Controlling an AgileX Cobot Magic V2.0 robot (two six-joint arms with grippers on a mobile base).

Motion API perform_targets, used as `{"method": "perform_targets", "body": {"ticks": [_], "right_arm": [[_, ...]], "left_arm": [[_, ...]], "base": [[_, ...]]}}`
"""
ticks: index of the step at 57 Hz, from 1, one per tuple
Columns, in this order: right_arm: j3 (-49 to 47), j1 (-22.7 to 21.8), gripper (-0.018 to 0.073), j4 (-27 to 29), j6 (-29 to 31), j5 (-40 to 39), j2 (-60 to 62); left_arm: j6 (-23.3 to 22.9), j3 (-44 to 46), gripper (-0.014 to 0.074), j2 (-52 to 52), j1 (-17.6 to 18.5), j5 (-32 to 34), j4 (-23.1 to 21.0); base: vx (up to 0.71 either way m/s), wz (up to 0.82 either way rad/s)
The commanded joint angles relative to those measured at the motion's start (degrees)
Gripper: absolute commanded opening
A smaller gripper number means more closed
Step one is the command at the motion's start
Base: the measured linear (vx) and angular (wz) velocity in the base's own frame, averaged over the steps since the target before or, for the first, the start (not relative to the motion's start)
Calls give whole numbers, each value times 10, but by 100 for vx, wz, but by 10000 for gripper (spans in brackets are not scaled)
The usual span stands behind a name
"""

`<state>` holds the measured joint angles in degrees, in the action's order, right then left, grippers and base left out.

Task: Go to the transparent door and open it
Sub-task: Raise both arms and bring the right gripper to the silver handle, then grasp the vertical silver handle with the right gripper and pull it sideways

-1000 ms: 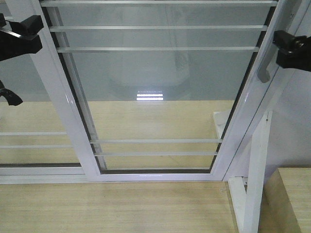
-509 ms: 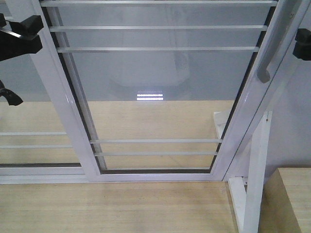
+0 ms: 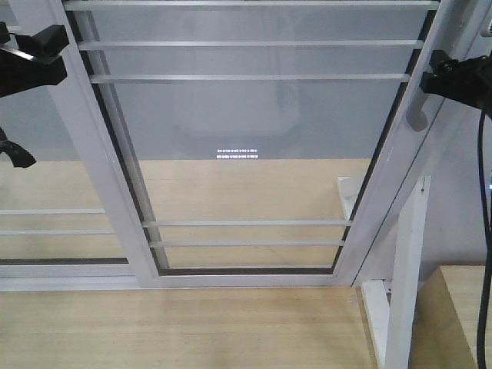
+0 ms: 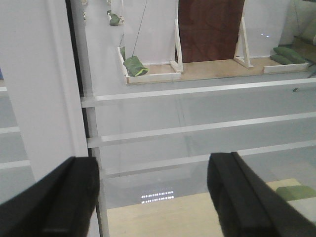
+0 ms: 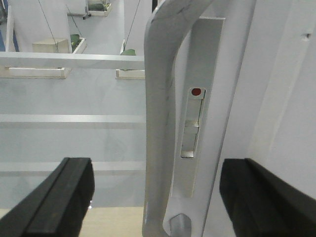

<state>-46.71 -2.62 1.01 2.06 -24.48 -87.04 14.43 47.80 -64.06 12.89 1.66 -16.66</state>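
The transparent door (image 3: 254, 138) fills the front view, a clear glass panel in a glossy white frame. Its grey curved handle (image 3: 417, 108) sits on the right stile. My right gripper (image 3: 442, 77) hovers just right of the handle at the same height. In the right wrist view the handle (image 5: 160, 123) stands upright between the two black fingers (image 5: 64, 197), which are spread wide and do not touch it; the right gripper (image 5: 158, 197) is open. My left gripper (image 3: 34, 58) is at the upper left by the left stile. It is open (image 4: 153, 197), facing the glass (image 4: 197, 108).
A white slanted support post (image 3: 403, 277) and a light wooden box (image 3: 461, 315) stand at the lower right. A second white-framed glass panel (image 3: 46, 192) lies left of the door. A black cable (image 3: 484, 231) hangs along the right edge. Light wooden floor (image 3: 192, 330) runs in front.
My right gripper swung out to the right edge, then came back left close beside the handle, and its cable now shows. The left gripper and the door have not moved.
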Motion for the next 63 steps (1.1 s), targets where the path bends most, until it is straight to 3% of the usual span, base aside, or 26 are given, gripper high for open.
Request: {"method": "perform_targets", "body": {"ticks": [1,30,38,63], "right_arm": [[-21,-4,585,1,-2,-90,-7],[-22,-4,585,14,-1,-271,-117],[-42,-4,585,40,3,-272,-139],[-127,-4,585,29,3,-239,-182]], "left_arm": [[-2,22,565,10,4,32,-2],[-2,22,565,10,4,31,-2],[-2,22,565,10,4,31,-2],[-2,22,565,10,4,31,-2]], "base": [[0,0],[0,0],[0,0],[0,0]]}}
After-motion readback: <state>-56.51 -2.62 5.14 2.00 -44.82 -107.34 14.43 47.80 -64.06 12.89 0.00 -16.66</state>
